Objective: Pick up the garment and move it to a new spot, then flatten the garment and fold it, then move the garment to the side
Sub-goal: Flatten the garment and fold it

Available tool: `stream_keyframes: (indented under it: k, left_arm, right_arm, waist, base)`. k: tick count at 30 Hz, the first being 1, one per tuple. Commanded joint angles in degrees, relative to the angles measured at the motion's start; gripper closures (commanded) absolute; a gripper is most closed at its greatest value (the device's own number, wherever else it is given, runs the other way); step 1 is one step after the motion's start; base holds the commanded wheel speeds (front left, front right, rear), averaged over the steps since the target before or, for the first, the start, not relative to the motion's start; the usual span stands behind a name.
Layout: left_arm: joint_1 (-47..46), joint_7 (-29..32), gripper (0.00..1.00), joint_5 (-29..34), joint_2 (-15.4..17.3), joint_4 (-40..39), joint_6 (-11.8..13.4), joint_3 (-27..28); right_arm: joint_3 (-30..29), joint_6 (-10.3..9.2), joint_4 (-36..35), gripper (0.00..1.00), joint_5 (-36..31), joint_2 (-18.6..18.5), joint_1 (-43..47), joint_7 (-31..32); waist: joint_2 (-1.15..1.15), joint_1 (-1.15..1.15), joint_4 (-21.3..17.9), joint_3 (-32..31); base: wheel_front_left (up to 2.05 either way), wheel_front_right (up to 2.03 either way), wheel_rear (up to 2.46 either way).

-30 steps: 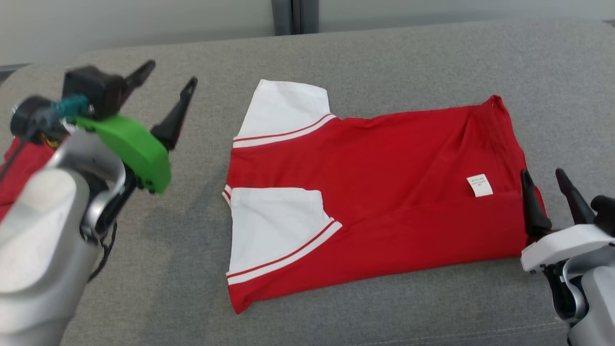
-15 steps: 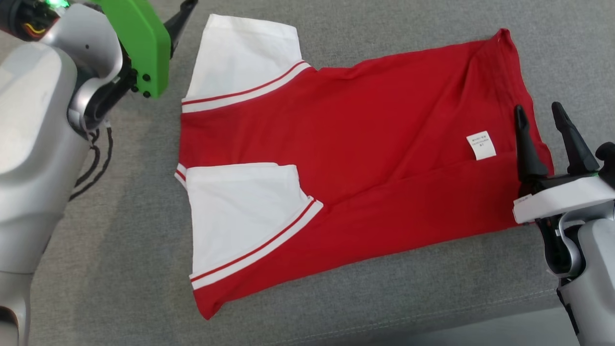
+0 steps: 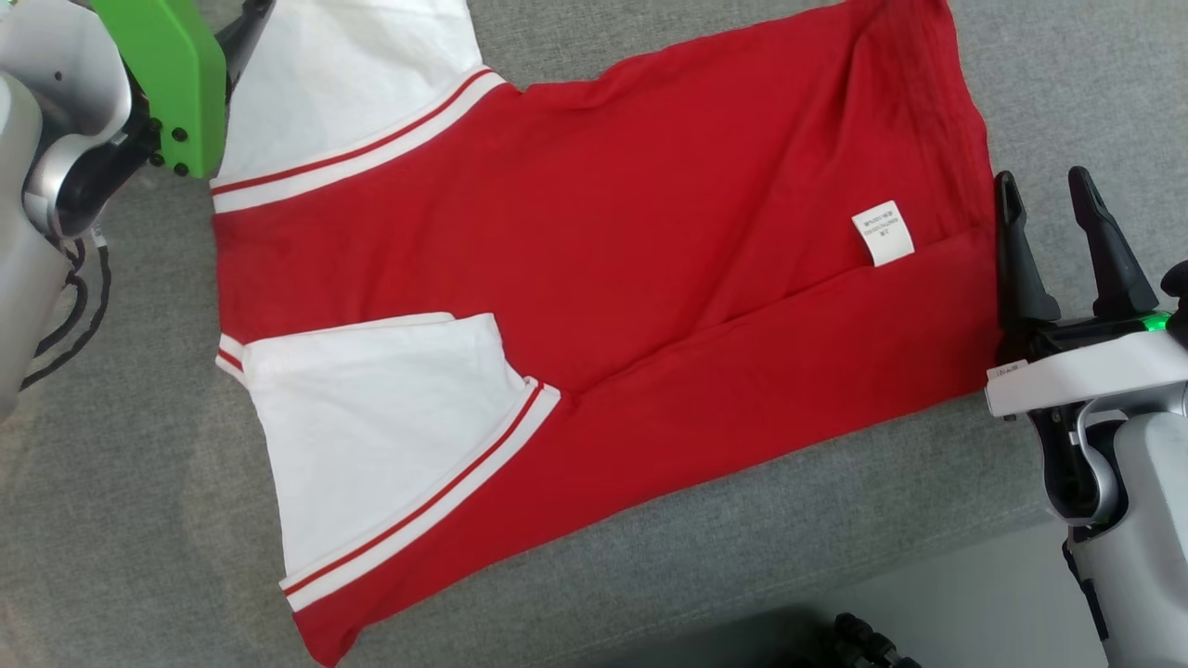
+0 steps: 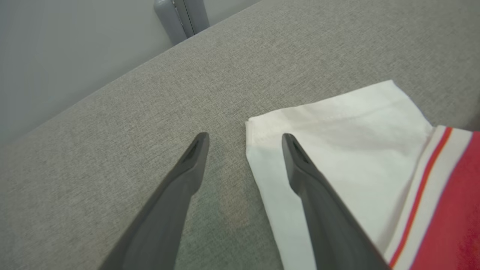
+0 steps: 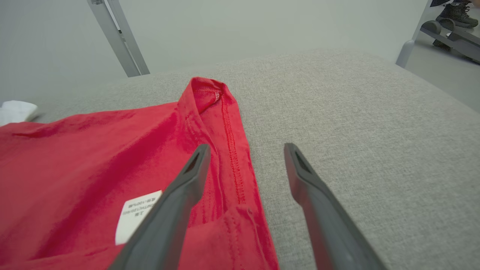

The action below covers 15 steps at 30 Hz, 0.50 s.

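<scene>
Your red shirt (image 3: pixel 603 278) lies flat on the grey surface (image 3: pixel 139 464), folded, w/ both white sleeves at the robot's left. The far sleeve (image 4: pixel 348 142) is up by the left tool (image 4: pixel 243 144), the near sleeve (image 3: pixel 371 436) sits lower down. Your left tool is wide open & holds nothing: one finger is over the far sleeve's corner, the other over bare grey. Your right tool (image 3: pixel 1044 190) is wide open too, nothing in it. It's at the shirt's right edge, one finger over the red hem, the other over grey. Can't tell if it touches the cloth. A small white label (image 3: pixel 883 233) sits just beside that tool
</scene>
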Motion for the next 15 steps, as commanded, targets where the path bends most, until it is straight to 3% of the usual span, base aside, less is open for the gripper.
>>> stream_keyframes:
  k: [1, 15]
  left_arm:
    - [-1.13, -0.4, 0.0, -0.28, 0.67, 0.49, -0.12, -0.4]
    - [-4.34, -2.77, 0.0, -1.12, 0.68, 6.97, -0.13, -4.78]
  right_arm:
    - [-0.14, -0.07, -0.39, 0.0, -0.06, 0.16, 0.34, -0.16]
    - [-0.25, -0.07, -1.08, 0.0, -0.29, 0.71, -0.14, -0.16]
  waist:
    - [0.0, -0.01, -1.06, 1.05]
    - [0.0, -0.01, -2.16, 2.96]
  base:
    - [0.0, 0.0, 0.0]
    - [0.0, 0.0, 0.0]
